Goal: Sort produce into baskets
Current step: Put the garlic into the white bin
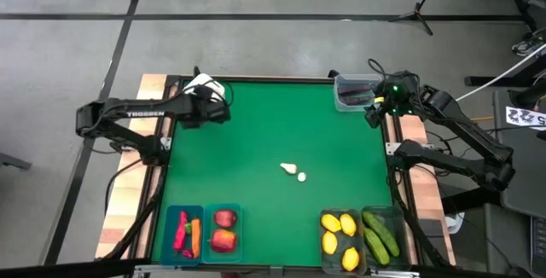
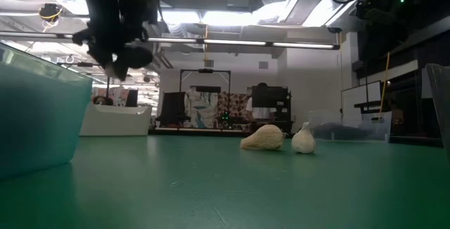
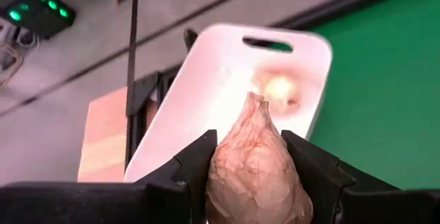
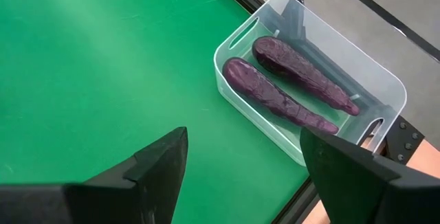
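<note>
Pinched between the left gripper's dark fingers, a white garlic bulb hung above the white box, which sat at the green table's upper-left corner, against its edge. Two more garlic bulbs lay near the table's centre with open green mat on every side. At the upper right, the right gripper hovered with fingers spread wide and empty beside the clear tub holding two eggplants. Along the lower edge sat two teal bins with peppers, a carrot and apples, and two dark-tinted bins with lemons and cucumbers.
</note>
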